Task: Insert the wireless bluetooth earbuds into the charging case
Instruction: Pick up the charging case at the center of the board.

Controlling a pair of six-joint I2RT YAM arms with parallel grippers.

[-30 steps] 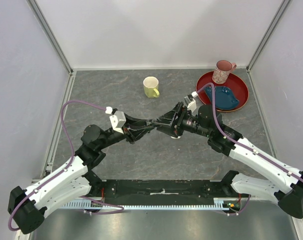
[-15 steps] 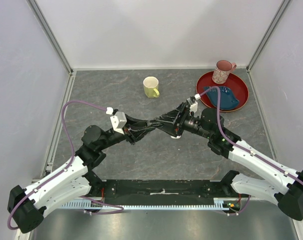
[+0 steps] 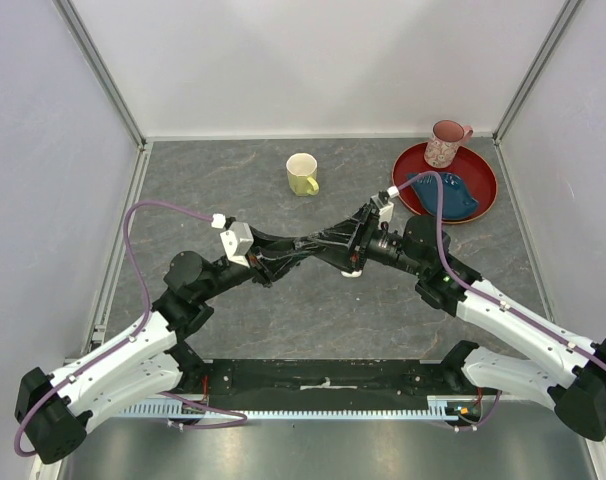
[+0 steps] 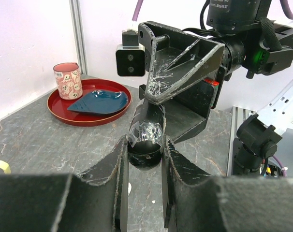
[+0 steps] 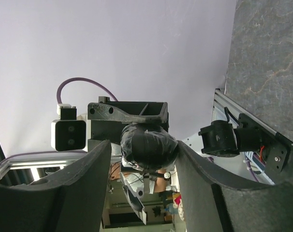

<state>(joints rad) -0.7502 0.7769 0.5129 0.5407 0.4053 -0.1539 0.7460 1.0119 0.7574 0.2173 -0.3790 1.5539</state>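
**Both Arms Meeting Over a Black Case at Mid-Table**

The left fingers [image 4: 109, 183] are clenching a black rounded case [image 4: 145, 134] from both sides, their tips pressing against its lower half. The case is sitting upright between them, lifted off the grey table [image 3: 233, 190], and a crinkled glossy film is catching the light across its front. Seen from above, the two arms are reaching inward from the near edge and meeting tip to tip around the middle of the table.

The right fingers [image 5: 83, 193] are straddling the same case from the opposite direction, one on each flank of its upper part. In the right wrist view one finger is lying right against the case while the other is showing only a thin gap. I cannot tell whether they are actually pressing on it or merely bracketing it.

Behind the arms, a yellow mug [image 3: 302, 174] is standing alone near the back wall. To its right, in the far right corner, a red plate [image 3: 480, 170] is carrying a pink patterned cup [image 3: 446, 143] at its back edge and a dark blue dish [image 3: 451, 196] lying flat beside the cup.
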